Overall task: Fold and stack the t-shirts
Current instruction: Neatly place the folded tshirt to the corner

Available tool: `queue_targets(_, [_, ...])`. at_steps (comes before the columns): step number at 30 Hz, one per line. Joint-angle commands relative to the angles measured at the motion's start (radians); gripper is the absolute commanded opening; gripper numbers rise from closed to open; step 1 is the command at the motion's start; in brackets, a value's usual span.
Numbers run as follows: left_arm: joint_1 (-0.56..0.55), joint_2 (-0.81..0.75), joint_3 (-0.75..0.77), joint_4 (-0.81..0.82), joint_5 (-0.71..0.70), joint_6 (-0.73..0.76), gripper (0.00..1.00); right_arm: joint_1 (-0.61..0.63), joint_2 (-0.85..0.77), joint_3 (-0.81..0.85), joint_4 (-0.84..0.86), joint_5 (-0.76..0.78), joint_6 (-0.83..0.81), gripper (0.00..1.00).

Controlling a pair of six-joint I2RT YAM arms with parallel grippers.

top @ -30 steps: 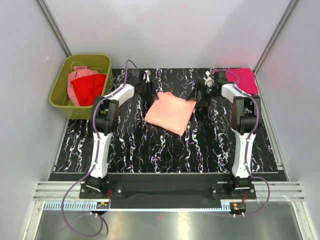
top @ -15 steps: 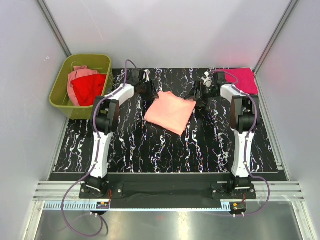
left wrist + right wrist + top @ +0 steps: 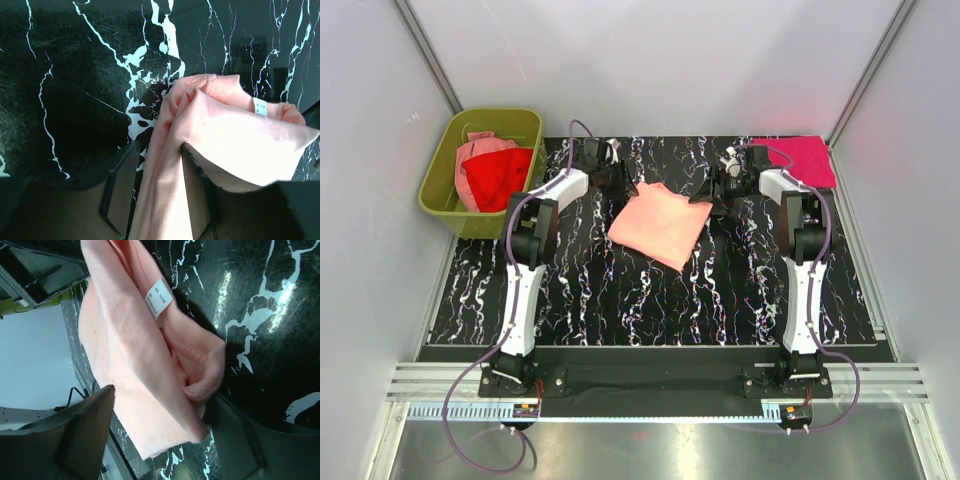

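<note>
Right now the salmon shirt lies in the upper middle of the overhead view, a soft matte cloth folded into a rough, tilted rectangle on the table, whose glossy black top is veined with white like marble. My left pincer is part open around the shirt's upper left corner; in the left wrist view the cloth runs up between my dark fingers as a narrow gathered strip, then spreads into smooth layered folds. My right pincer is closing on the upper right corner, and its wrist view shows a thick rolled hem bunched between the fingers. A small white label with tiny print sits on the neck seam. The magenta shirt lies flat as a neat rectangle at the table's upper right corner. At upper left, on the table, an olive plastic bin with rounded corners holds a crumpled red shirt and a pink shirt.
</note>
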Motion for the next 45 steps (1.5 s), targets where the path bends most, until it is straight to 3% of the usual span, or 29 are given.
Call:
queue_targets(1, [0.003,0.029,-0.026,0.017,0.000,-0.005,0.47,0.006,0.057,0.008,-0.075,0.040,-0.037,0.77])
queue_targets(4, [0.003,0.019,-0.049,0.029,0.001,-0.008,0.46,0.003,0.057,-0.001,-0.061,0.052,-0.028,0.63])
queue_targets(8, [0.005,-0.006,-0.094,0.044,-0.012,-0.014,0.46,-0.008,0.048,-0.047,0.063,-0.003,0.049,0.31])
queue_targets(10, [0.006,-0.012,-0.107,0.047,-0.008,-0.019,0.46,-0.008,0.042,-0.066,0.117,-0.033,0.086,0.21])
queue_targets(11, [0.008,-0.014,-0.111,0.048,-0.005,-0.025,0.46,-0.009,0.017,-0.079,0.130,-0.035,0.095,0.09])
queue_targets(13, [0.009,-0.023,-0.109,0.046,0.021,-0.033,0.46,-0.006,-0.023,-0.102,0.140,-0.012,0.100,0.00])
queue_targets(18, [0.012,-0.104,-0.039,-0.040,-0.008,-0.005,0.46,0.015,-0.172,-0.118,0.089,0.068,0.172,0.00])
queue_targets(23, [0.016,-0.181,0.101,-0.279,-0.182,0.079,0.49,0.056,-0.245,-0.107,0.025,0.235,0.218,0.00])
queue_targets(30, [0.017,-0.345,0.035,-0.345,-0.261,0.124,0.50,0.104,-0.207,-0.001,-0.061,0.304,0.232,0.00])
queue_targets(35, [0.009,-0.460,-0.058,-0.400,-0.241,0.133,0.50,0.098,-0.175,0.068,-0.139,0.371,0.094,0.00])
queue_targets(37, [-0.035,-0.573,-0.189,-0.419,-0.236,0.157,0.51,0.061,-0.105,0.208,-0.301,0.410,-0.048,0.00])
queue_targets(45, [-0.147,-0.707,-0.350,-0.502,-0.298,0.245,0.53,0.030,0.008,0.468,-0.489,0.534,-0.265,0.00])
